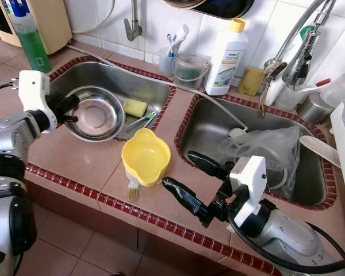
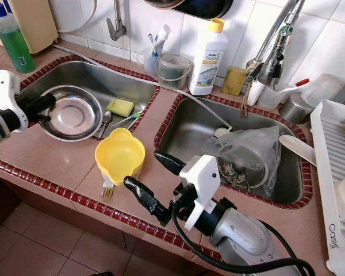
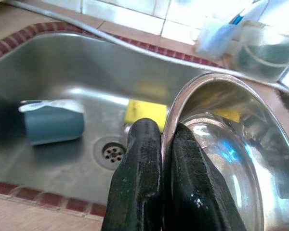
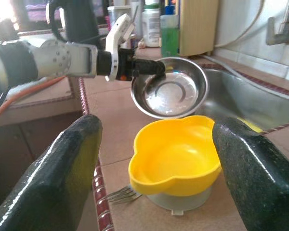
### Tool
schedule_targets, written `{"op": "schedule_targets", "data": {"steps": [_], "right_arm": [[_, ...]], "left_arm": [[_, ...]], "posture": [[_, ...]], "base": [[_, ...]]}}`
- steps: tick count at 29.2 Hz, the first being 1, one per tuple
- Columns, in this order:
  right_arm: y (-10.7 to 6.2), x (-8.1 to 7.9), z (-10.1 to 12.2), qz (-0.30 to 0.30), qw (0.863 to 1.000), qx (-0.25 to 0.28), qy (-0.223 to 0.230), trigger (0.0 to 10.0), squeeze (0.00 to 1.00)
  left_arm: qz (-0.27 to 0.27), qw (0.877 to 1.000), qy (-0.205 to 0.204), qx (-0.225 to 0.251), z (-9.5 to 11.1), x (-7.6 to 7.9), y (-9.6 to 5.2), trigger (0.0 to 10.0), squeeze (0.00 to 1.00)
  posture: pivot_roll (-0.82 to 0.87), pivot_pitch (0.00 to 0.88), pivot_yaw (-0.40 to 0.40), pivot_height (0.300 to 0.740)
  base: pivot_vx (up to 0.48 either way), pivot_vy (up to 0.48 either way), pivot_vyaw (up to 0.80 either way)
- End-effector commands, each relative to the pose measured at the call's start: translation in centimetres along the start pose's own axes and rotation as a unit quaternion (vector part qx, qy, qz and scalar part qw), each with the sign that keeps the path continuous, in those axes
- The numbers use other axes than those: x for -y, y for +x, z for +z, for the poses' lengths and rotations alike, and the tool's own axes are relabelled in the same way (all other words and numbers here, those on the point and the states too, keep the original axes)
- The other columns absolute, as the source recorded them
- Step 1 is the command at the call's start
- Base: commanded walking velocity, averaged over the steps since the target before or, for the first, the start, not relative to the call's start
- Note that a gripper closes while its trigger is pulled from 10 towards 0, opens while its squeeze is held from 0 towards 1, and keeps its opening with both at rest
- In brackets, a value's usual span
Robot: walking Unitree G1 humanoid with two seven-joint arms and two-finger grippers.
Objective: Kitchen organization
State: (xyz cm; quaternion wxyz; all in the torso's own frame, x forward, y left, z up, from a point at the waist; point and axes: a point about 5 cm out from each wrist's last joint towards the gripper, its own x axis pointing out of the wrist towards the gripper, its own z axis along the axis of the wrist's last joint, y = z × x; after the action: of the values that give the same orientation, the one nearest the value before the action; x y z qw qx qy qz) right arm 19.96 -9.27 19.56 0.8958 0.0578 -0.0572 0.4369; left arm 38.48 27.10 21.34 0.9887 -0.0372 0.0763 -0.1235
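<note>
Your left gripper (image 3: 164, 159) is pinching the rim of the round stainless steel bowl (image 1: 95, 113), holding it tilted over the left sink basin (image 1: 112, 75). Your right gripper (image 1: 188, 175) sits wide open just beside the yellow plastic bowl (image 1: 145, 156) on the tiled surface (image 1: 75, 155), probably lined up to grab it.

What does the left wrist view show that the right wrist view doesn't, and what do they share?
Left wrist view: a blue cup lying on its side in the sink by the drain, and a yellow sponge. Right wrist view: the open right hand facing the yellow bowl, a fork under it. Both: the steel bowl with the left hand shut on its rim.
</note>
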Motion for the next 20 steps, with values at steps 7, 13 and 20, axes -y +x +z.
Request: {"op": "schedule_targets", "data": {"steps": [7,13,20], "right_arm": [[-0.7,1.0,1.6,-0.063,0.998,0.029,-0.01,10.0,0.0],[-0.9,0.6,2.8,-0.095,0.994,0.058,0.001,10.0,0.0],[-0.9,-0.4,4.3,-0.107,0.99,0.087,0.023,10.0,0.0]], "left_arm": [[-0.004,0.998,-0.016,0.067,1.5,2.3,1.8,10.0,0.0],[0.008,0.994,-0.032,0.103,2.4,2.3,1.9,10.0,0.0],[0.018,0.993,-0.021,0.119,3.0,2.3,1.9,10.0,0.0]], "posture": [[-0.04,0.113,-0.056,0.74],[-0.06,0.168,-0.053,0.74],[-0.07,0.253,-0.053,0.74]], "base": [[0.0,0.0,0.0],[0.0,0.0,0.0],[0.0,0.0,0.0]]}}
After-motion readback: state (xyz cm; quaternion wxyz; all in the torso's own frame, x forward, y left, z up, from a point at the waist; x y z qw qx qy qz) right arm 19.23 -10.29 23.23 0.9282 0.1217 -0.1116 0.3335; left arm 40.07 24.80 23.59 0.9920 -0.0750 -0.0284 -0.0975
